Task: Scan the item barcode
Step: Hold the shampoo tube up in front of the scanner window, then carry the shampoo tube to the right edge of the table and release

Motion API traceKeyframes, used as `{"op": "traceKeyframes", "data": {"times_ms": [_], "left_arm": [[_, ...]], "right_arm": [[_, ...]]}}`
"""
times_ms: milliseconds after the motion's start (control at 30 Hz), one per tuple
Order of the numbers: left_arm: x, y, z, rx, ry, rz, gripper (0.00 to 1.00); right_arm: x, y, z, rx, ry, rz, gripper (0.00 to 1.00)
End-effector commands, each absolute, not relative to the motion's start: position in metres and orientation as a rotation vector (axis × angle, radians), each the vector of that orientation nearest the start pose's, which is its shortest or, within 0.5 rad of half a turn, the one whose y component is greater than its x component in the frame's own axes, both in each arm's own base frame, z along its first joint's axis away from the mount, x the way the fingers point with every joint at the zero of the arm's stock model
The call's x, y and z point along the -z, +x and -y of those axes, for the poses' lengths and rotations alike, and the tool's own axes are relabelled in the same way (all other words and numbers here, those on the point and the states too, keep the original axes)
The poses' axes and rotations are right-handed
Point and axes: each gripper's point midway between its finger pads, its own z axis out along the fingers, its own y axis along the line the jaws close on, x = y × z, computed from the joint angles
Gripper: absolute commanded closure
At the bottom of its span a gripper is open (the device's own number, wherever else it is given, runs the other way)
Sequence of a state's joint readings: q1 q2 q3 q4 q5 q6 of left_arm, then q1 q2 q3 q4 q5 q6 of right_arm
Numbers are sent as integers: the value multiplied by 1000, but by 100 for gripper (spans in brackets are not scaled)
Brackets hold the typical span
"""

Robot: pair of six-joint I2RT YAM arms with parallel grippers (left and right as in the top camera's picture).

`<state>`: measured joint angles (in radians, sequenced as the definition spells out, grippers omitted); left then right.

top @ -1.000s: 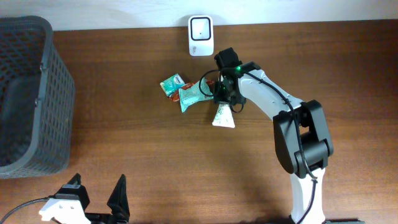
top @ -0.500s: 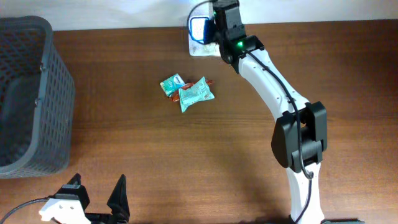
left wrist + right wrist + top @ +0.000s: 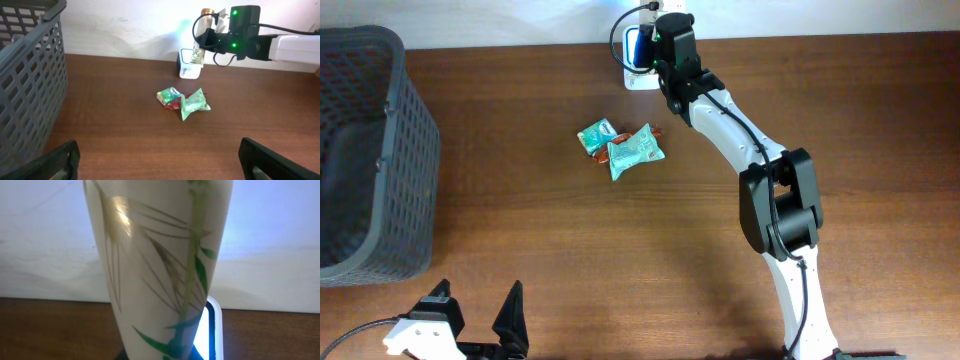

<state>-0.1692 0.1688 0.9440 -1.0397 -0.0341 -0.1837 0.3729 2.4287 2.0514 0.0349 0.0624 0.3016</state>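
1. Overhead: the right gripper (image 3: 660, 40) is reached out to the far edge of the table (image 3: 570, 250), right over the white scanner (image 3: 638, 48), whose face glows blue. From here I cannot tell how its jaws stand or what is in them. A small heap of green and teal snack packets (image 3: 623, 148) lies on the wood, well apart from the scanner. A dark mesh basket (image 3: 380, 150) stands at the left edge. The left gripper (image 3: 480, 300) hangs high above the near edge, its jaws spread wide apart.

2. Left wrist: the left fingers (image 3: 60, 160) frame the bottom corners, far apart, over bare wood. Across the table, the right gripper holds a pale packet (image 3: 198, 52) upright just in front of the scanner. The snack heap lies nearer, between this camera and the scanner.

3. Right wrist: the pale packet, printed with green leaves and stems, fills the middle of the view and stands upright, clamped in the right jaws. Behind its lower right side the scanner's lit blue-white face shows, close beside it, against the white wall (image 3: 45, 240).
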Motion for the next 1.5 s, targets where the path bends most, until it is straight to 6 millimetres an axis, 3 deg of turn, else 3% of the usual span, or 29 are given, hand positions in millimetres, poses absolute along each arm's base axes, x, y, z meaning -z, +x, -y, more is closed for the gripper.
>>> {"op": "traceKeyframes", "data": {"times_ms": [0,100,267,300,367,433,533,567,633,700,867,967,1067,1200,1267,1333,1467], "left_arm": [[-305,128,14,209,-46,-1846,1],[-297,125,14,204,-46,-1881,1],[-272,116,12,187,-45,-1990,1],[-262,111,11,180,-46,-2034,1],[-263,112,12,182,-46,-2028,1],[-263,112,12,182,-46,-2028,1],[-263,112,12,182,-46,-2028,1],[-263,112,12,182,-46,-2028,1],[-263,112,12,182,-46,-2028,1],[-263,112,12,182,-46,-2028,1],[-263,112,12,182,-46,-2028,1],[-263,112,12,182,-46,-2028,1],[-263,112,12,182,-46,-2028,1],[-263,112,12,182,-46,-2028,1],[-263,112,12,182,-46,-2028,1],[-263,112,12,182,-46,-2028,1],[-263,112,12,182,-46,-2028,1]], "right_arm": [[-200,656,-246,-404,-35,-1884,96],[-201,661,-224,-306,39,-1883,96],[-245,658,-148,-87,223,-1848,96],[-257,653,-122,-31,270,-1846,96],[-274,640,-60,108,378,-1860,96],[-278,626,-4,229,468,-1891,96],[-262,600,82,404,602,-1968,96],[-249,585,121,473,664,-2019,96],[-223,554,179,570,778,-2109,96],[-205,525,226,614,922,-2145,96],[-162,463,312,635,1159,-2236,96],[-135,444,336,496,1272,-2274,96],[-110,418,359,387,1574,-2149,96],[-92,391,384,344,1817,-1998,95],[-93,388,390,336,1842,-1964,85],[-93,392,391,297,1828,-1964,66],[-91,410,376,137,1759,-2031,56]]}}
